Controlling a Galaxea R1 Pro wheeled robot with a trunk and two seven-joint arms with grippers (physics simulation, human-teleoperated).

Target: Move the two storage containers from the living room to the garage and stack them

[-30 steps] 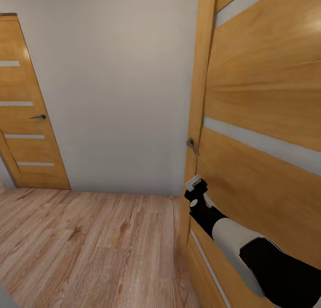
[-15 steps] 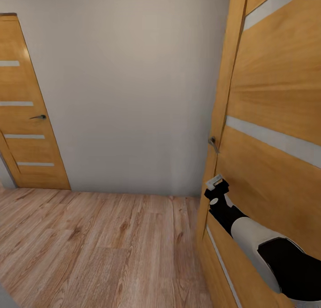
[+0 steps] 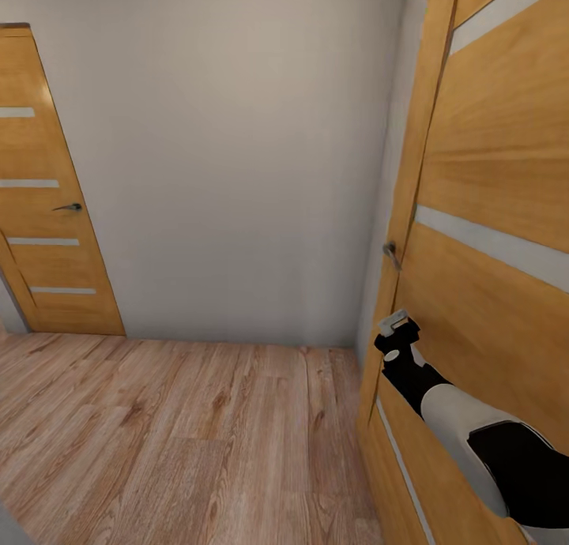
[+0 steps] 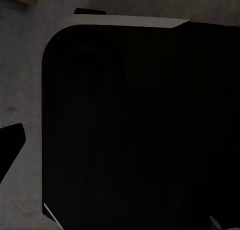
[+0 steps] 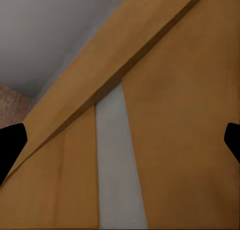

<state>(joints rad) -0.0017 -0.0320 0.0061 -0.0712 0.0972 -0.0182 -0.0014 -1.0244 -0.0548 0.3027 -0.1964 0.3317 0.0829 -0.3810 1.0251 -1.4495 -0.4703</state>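
Note:
The storage containers are out of view. I stand in a hallway with a light wood plank floor (image 3: 174,426). My right gripper (image 3: 395,324) rests against the face of a tan wooden door (image 3: 490,308) at the right, just below its metal handle (image 3: 390,252). In the right wrist view the gripper (image 5: 120,145) is open, its dark fingertips spread wide with nothing between them, close to the door (image 5: 175,140) and its pale strip (image 5: 117,160). The left gripper (image 4: 120,150) faces a dark rounded panel (image 4: 130,130), with one fingertip (image 4: 10,145) showing at the edge.
A white wall (image 3: 229,158) closes the hallway ahead. A second tan door (image 3: 39,213) with pale strips and a dark handle stands shut at the far left. Open plank floor lies between the two doors. A mottled grey surface (image 4: 20,65) shows behind the dark panel.
The door at the right has swung further away to the right, showing more wall beside it. My right arm and gripper have moved right with it. The camera has held still.

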